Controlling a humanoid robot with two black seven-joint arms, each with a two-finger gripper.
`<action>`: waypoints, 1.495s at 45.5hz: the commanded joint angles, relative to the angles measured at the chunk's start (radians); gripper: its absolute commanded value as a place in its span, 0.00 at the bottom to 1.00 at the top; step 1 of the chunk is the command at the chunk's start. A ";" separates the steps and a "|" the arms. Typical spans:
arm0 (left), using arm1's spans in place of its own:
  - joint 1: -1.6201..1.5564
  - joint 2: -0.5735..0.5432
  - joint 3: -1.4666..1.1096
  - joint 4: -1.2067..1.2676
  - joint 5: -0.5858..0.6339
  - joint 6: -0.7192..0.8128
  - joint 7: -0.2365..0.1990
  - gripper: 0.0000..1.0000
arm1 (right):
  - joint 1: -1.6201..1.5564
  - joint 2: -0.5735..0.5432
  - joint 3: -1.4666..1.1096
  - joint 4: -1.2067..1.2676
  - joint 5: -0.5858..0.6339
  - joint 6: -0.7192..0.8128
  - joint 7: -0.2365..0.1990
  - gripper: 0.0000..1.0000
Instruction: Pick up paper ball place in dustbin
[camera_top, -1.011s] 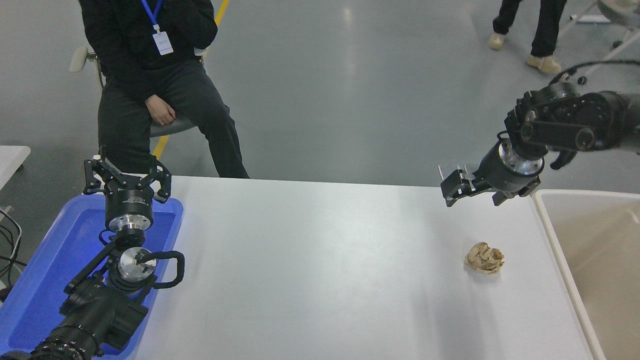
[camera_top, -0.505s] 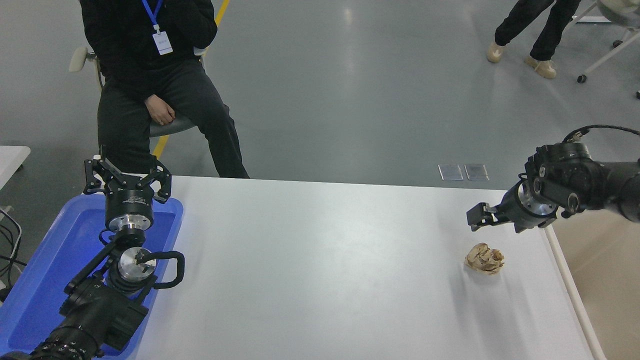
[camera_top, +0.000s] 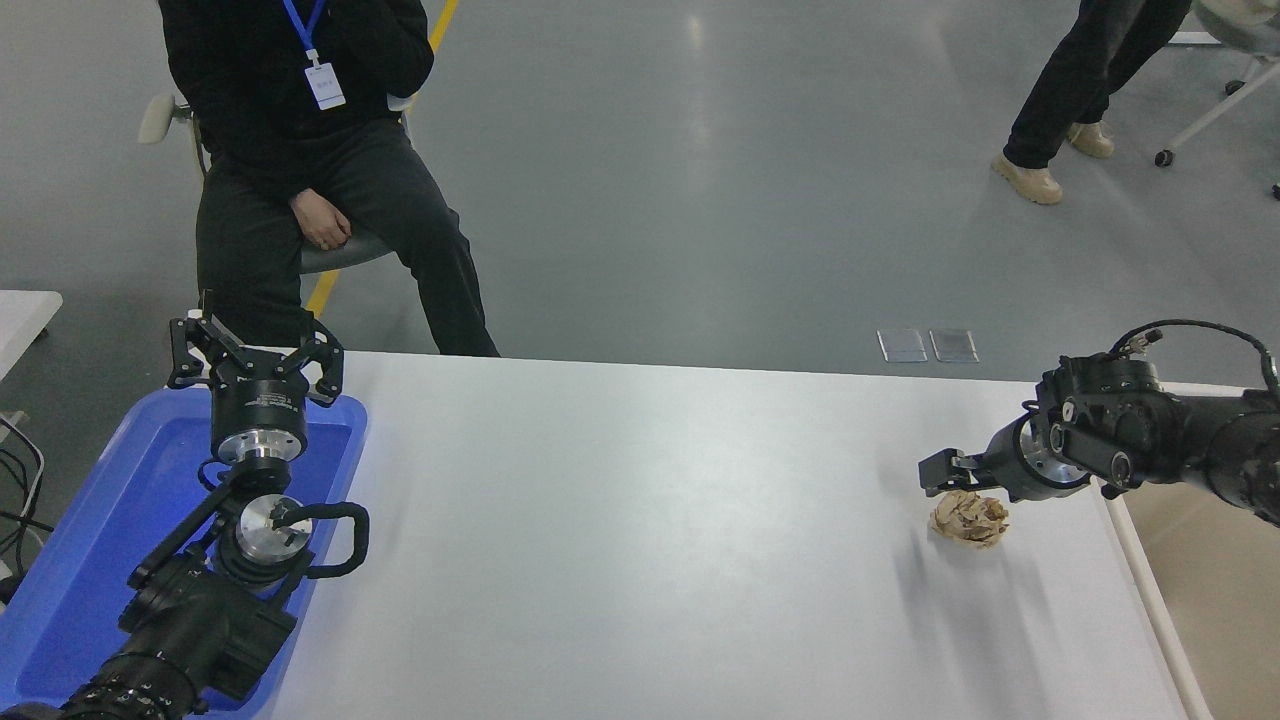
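Note:
The paper ball (camera_top: 969, 520), a small crumpled tan-brown wad, lies on the white table (camera_top: 640, 540) near its right end. My right gripper (camera_top: 945, 474) comes in from the right edge and hangs low just above the ball's far left side, fingers pointing left; I cannot tell from this angle whether it is open. The dustbin (camera_top: 1150, 590), a beige bin with a pale rim, stands at the table's right edge, mostly cut off by the picture. My left gripper (camera_top: 255, 350) is parked open over the blue tray at the lower left.
A bright blue shallow tray (camera_top: 80, 560) sits at the table's left end under the left arm. A person in black sits on a chair (camera_top: 300, 180) behind the table's far left. Another person's legs (camera_top: 1080, 90) are at the top right.
My right arm has come down and towards the ball, from high over the table's far right corner to just above the ball. The person at the top right has stepped. The left arm has not moved.

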 joint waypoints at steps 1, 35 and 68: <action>0.000 0.000 0.001 0.000 0.000 0.000 0.000 0.99 | -0.032 0.007 0.009 -0.002 0.000 -0.030 0.001 1.00; 0.000 0.000 0.001 0.000 0.000 0.000 0.000 0.99 | -0.074 0.012 -0.006 0.001 -0.010 -0.111 0.003 0.45; 0.000 0.000 0.001 0.000 0.000 0.000 0.000 0.99 | 0.191 -0.175 0.010 0.235 -0.006 0.010 0.055 0.00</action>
